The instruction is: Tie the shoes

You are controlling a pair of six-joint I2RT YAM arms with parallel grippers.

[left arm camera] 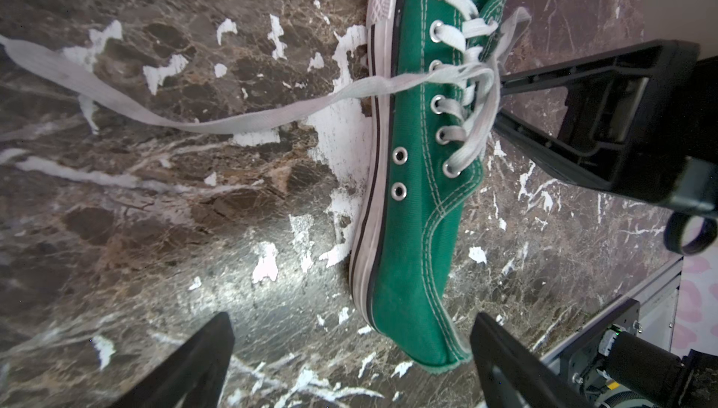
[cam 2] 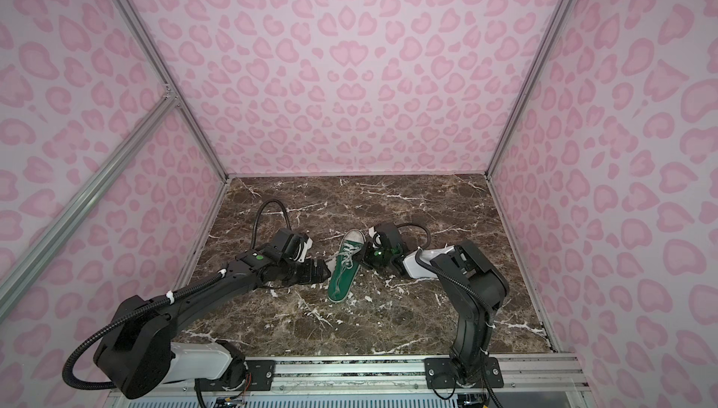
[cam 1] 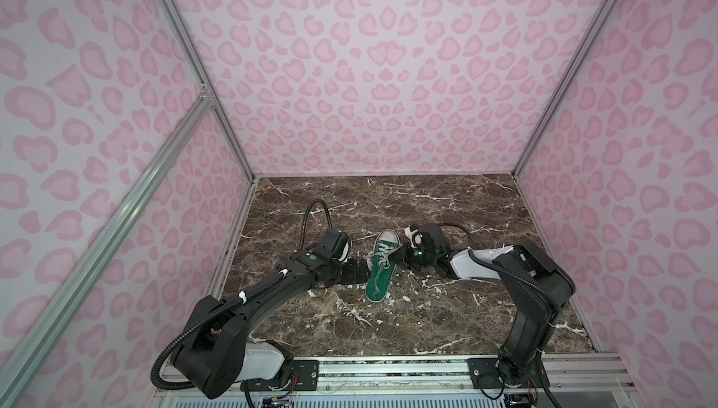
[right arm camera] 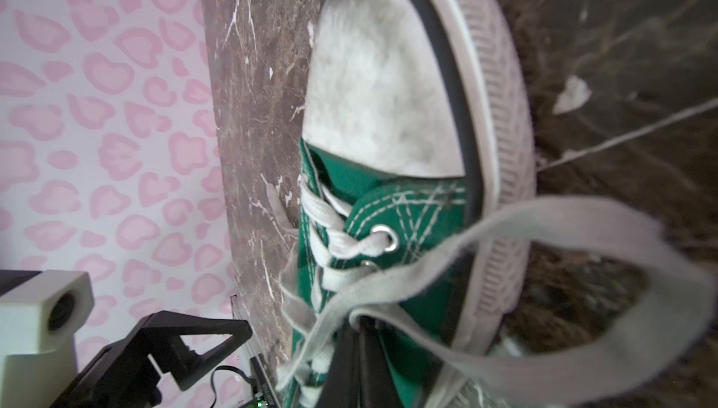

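Sneaker (cam 1: pixel 381 266) lies mid-tabletop, long axis running front to back edge, toe rearward. Right gripper (cam 1: pixel 397 255) pinches a lace loop (right arm camera: pixel 582 297) over the eyelets; left gripper (left arm camera: pixel 349 359) gapes empty beside the heel, nearer the loose lace (left arm camera: pixel 163 114).

Green sneaker (cam 1: pixel 380 270), white laces (left arm camera: pixel 248 122), brown marble table (cam 1: pixel 427 309).

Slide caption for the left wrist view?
Open left gripper beside green sneaker; shut right gripper at its laces.

Robot test booth, lab-style: aluminium frame posts (cam 1: pixel 186 42), pink leopard-print wall panels (cam 1: pixel 349 75), brown marble-pattern tabletop (cam 1: pixel 427 208), arm mounting rail (cam 1: pixel 388 371) along front edge.
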